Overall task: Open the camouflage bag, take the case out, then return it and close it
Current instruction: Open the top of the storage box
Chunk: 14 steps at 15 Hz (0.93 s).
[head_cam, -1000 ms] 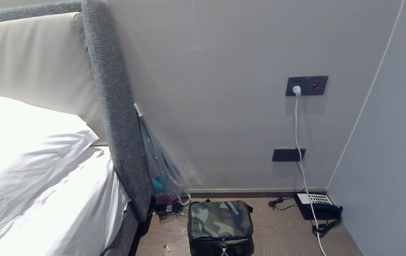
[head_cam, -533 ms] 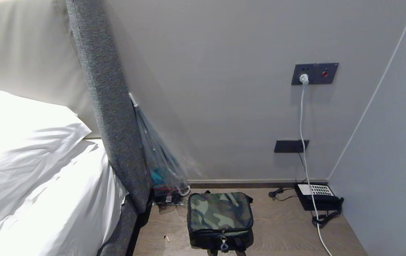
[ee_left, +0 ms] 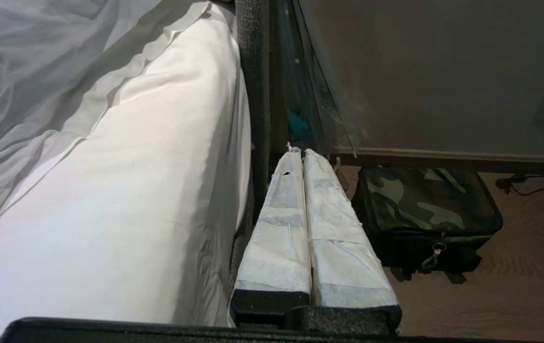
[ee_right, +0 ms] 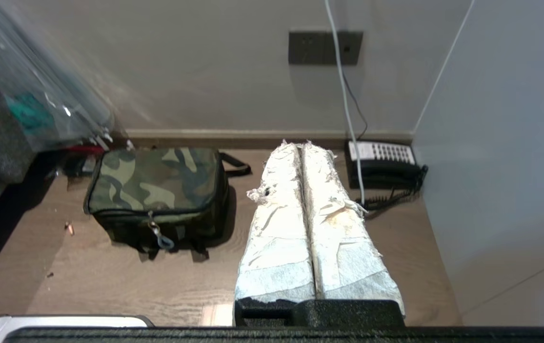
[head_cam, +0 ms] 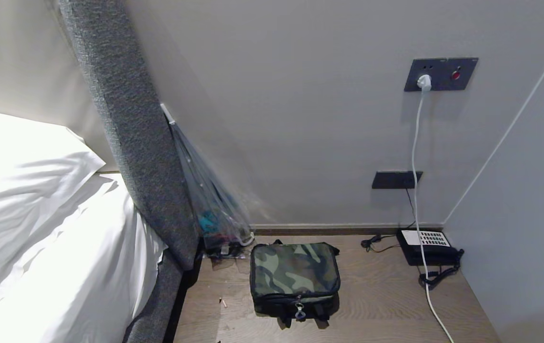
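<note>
The camouflage bag point(head_cam: 294, 276) stands zipped shut on the wooden floor near the wall, its zip pull point(head_cam: 299, 312) hanging at the front. It also shows in the left wrist view point(ee_left: 427, 209) and the right wrist view point(ee_right: 155, 190). The case is hidden. Neither arm shows in the head view. My left gripper point(ee_left: 299, 151) is shut and empty, held above the gap between bed and bag. My right gripper point(ee_right: 302, 144) is shut and empty, held above the floor to the bag's right, apart from it.
A bed point(head_cam: 38, 247) with a grey headboard point(head_cam: 129, 143) fills the left. A plastic-wrapped umbrella point(head_cam: 210, 209) leans in the corner behind the bag. A black telephone point(head_cam: 427, 247) sits by the right wall, a white cable point(head_cam: 419, 190) hanging from the socket.
The whole head view has shifted: bag, phone and skirting sit higher in the frame and more floor shows, so the camera has tilted down. The bag itself has not moved.
</note>
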Available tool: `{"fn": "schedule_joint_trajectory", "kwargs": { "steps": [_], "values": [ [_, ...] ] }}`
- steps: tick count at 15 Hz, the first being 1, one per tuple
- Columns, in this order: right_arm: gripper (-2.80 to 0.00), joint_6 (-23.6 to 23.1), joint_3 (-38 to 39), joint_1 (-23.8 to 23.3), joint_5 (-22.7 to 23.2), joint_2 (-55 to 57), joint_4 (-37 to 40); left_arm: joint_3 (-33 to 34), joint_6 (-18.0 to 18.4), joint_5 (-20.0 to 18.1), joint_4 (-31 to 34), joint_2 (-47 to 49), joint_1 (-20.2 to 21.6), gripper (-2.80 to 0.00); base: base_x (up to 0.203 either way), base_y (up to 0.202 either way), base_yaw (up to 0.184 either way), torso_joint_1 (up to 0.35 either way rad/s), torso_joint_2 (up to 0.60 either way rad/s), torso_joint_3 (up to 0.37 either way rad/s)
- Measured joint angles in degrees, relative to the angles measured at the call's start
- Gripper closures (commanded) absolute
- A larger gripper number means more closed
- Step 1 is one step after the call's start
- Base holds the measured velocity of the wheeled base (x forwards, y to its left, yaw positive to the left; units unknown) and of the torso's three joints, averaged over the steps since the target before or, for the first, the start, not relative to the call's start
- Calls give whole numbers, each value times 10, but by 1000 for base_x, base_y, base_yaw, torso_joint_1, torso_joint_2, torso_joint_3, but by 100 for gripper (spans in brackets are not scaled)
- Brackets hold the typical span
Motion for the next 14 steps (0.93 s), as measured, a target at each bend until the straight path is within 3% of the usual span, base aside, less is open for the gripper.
{"fn": "schedule_joint_trajectory", "kwargs": {
  "steps": [14],
  "values": [
    [0, 0, 0, 0, 0, 0, 0, 0, 1, 0, 1, 0, 0, 0, 0, 0, 0, 3, 3, -198]
  ]
}}
